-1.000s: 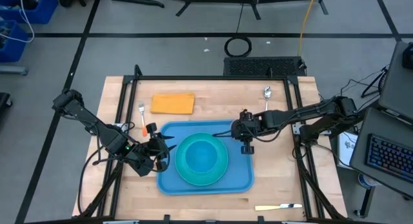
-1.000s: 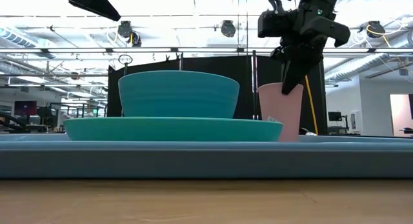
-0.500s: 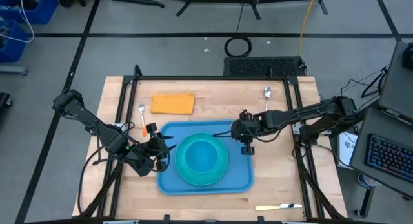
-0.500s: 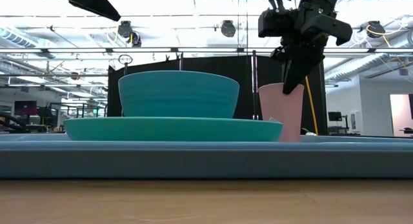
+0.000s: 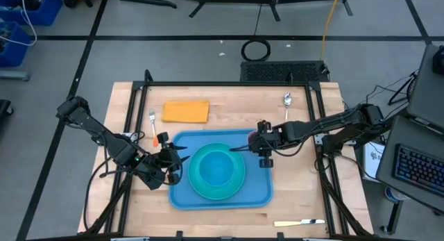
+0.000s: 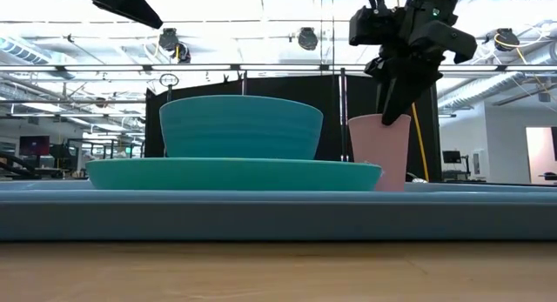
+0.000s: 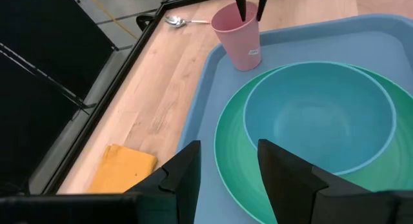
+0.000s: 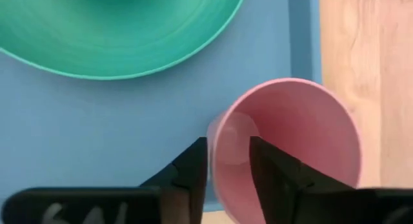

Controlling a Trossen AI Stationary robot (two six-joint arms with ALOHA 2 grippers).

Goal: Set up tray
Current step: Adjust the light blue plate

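The light-blue tray lies on the wooden table and carries a teal plate with a teal bowl on it. A pink cup stands upright on its base in the tray's far right corner. My right gripper hangs over the cup, open, one finger inside the rim and one outside. My left gripper hovers open and empty over the tray's left edge, pointing across the plate toward the cup. My right gripper comes from above, slanting down, and straddles the cup's rim on the side toward the plate. A gap shows between the inner finger and the wall. Whether the outer finger touches the wall, I cannot tell.
An orange napkin and a fork lie at the far left of the table. A spoon lies at the far right, and a knife near the front right edge. A black frame borders the table.
My right gripper has opened at the cup's rim, its fingers parting while the hand keeps its place. The cup stays upright on the tray.
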